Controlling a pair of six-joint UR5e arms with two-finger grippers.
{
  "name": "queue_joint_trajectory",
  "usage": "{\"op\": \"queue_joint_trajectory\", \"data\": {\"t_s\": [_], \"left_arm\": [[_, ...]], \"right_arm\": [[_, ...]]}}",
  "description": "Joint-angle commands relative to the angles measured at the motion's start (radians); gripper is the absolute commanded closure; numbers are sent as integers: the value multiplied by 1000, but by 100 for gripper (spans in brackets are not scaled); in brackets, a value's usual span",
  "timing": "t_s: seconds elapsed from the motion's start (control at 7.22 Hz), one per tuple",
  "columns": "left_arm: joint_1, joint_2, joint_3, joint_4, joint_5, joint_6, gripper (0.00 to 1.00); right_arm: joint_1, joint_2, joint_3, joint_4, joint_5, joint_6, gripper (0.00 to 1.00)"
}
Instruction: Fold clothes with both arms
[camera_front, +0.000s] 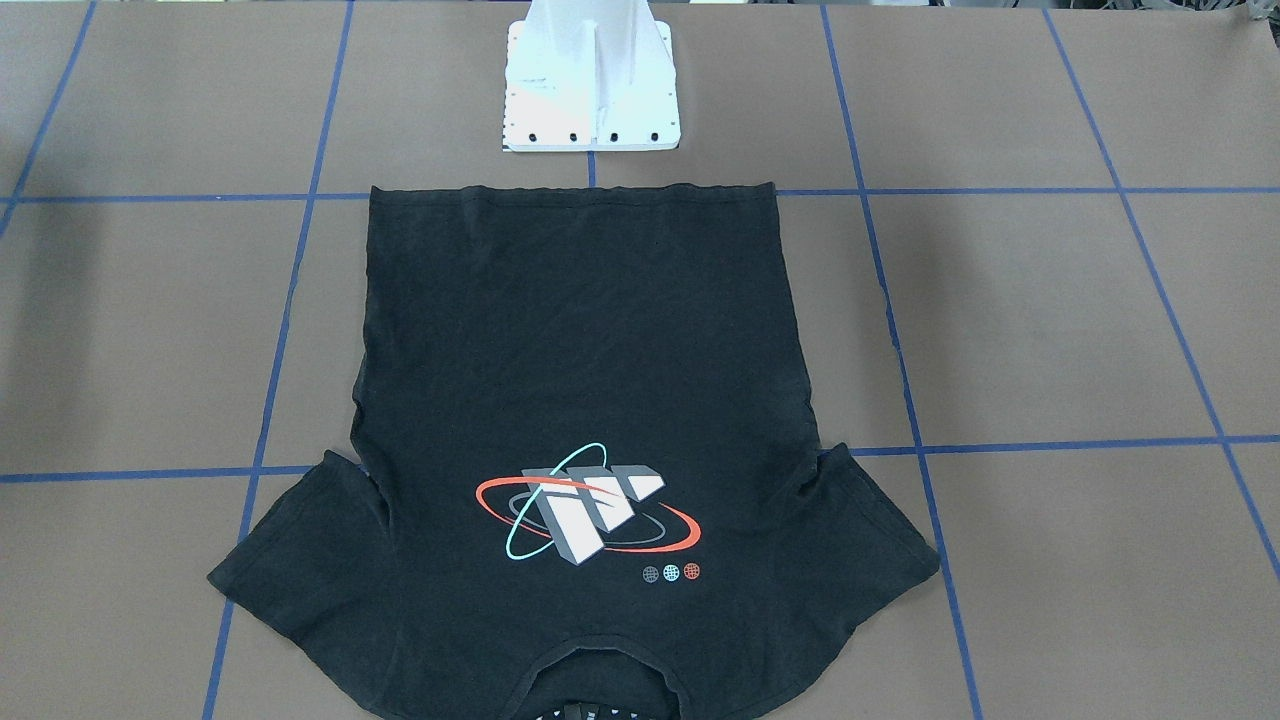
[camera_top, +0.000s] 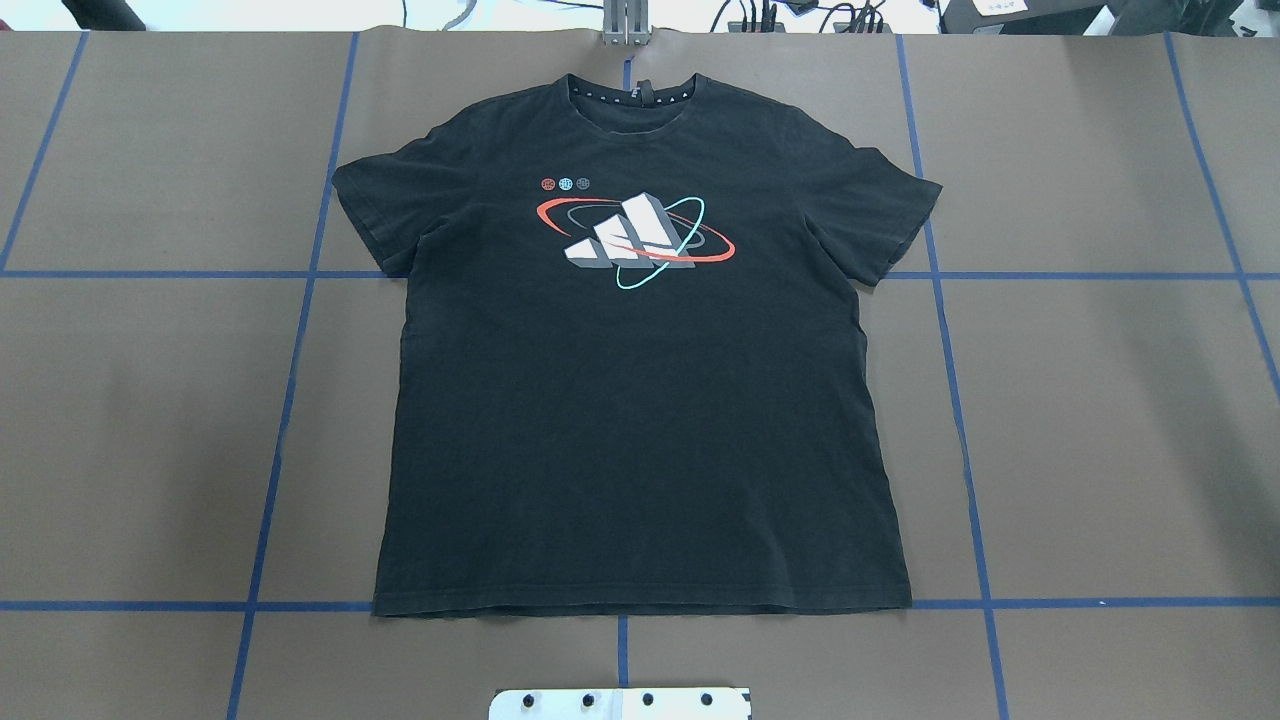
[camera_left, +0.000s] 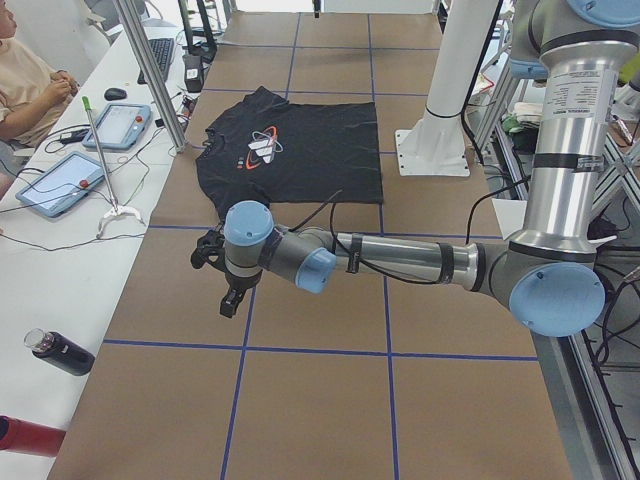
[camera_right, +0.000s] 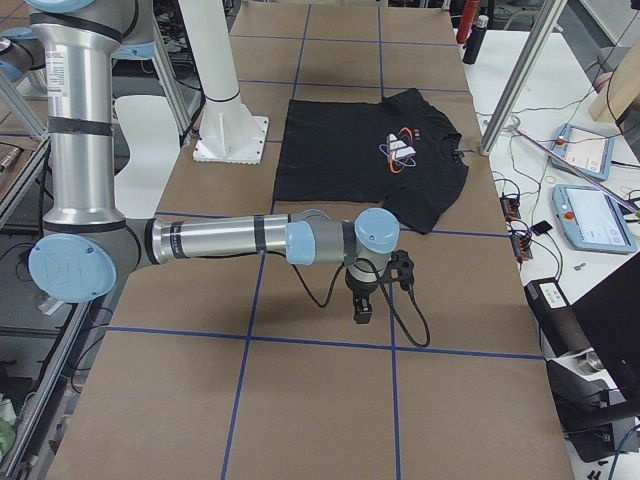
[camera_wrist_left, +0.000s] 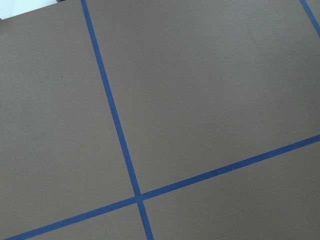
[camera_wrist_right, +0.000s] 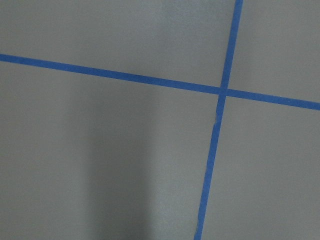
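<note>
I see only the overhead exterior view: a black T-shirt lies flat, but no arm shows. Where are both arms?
Observer: The left arm stretches low over bare table at the robot's left end, clear of the T-shirt.
Operator: And the right one?
Observer: The right arm does the same at the other end; its fingers point down.
Operator: Are they open?
Observer: I cannot tell; only the side views show them.

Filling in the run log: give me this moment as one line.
T-shirt: flat, logo up, unfolded | left gripper: off the shirt, state unclear | right gripper: off the shirt, state unclear | fold: not started
</note>
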Motion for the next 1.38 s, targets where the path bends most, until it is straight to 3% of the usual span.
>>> {"op": "queue_joint_trajectory", "data": {"t_s": [0.0,0.28,0.42,0.83,1.11,1.25], "left_arm": [[4,-1,14,-3,2,-1,0],[7,-1,34,-79,-1,-1,0],[7,1,50,-114,-1,-1,0],[7,-1,51,-118,-2,2,0],[7,1,58,-174,-1,-3,0],[7,-1,55,-179,-1,-4,0]], "right_arm": [[-3,9,15,4,-4,17,0],[-45,108,-32,19,-3,32,0],[-96,195,-115,77,9,111,0],[-254,455,-438,410,-21,542,1],[-354,500,-496,615,-189,785,4],[-386,517,-510,667,-228,863,8]]}}
